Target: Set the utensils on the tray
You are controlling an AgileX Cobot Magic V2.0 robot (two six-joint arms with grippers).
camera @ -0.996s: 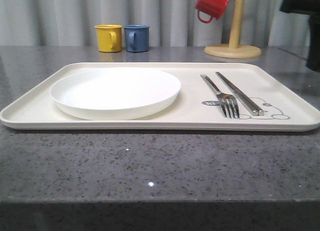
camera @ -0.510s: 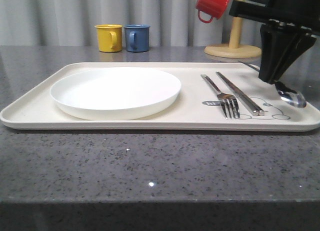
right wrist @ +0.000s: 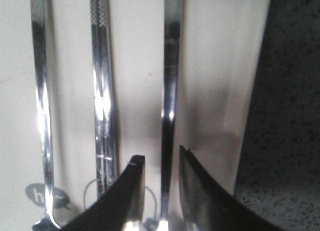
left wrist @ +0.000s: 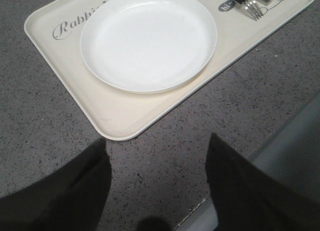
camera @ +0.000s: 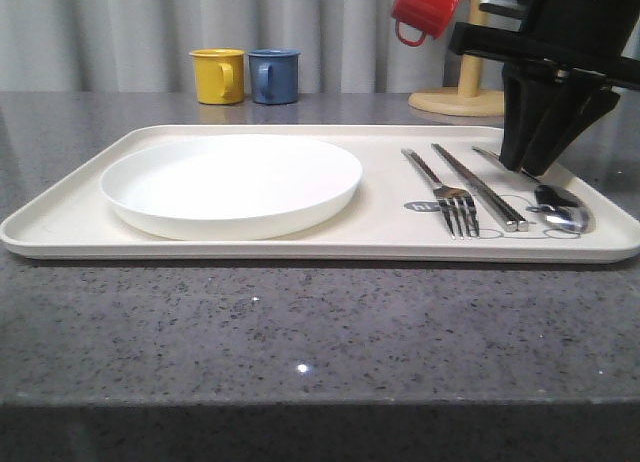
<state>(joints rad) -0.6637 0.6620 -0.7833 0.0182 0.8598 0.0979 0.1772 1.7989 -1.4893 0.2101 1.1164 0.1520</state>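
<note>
The cream tray [camera: 300, 252] holds a white plate [camera: 230, 182] on its left half. On its right half lie a fork [camera: 445, 192], a pair of chopsticks [camera: 480, 187] and, furthest right, a spoon [camera: 562, 210]. My right gripper [camera: 525, 167] stands over the spoon's handle [right wrist: 170, 91]. Its fingers [right wrist: 161, 158] straddle the handle with a thin gap on each side, so it is open. My left gripper [left wrist: 157, 146] hangs wide open over bare table just off the tray's near-left corner [left wrist: 115, 133], holding nothing.
A yellow mug [camera: 217, 76] and a blue mug [camera: 273, 76] stand behind the tray. A red mug [camera: 425, 9] hangs on a wooden mug tree [camera: 470, 72] at the back right. The table's edge [left wrist: 280, 141] runs close to the left gripper.
My right arm came in from the right with the spoon, moved left and down, and the spoon now lies flat on the tray beside the chopsticks. The left arm is still.
</note>
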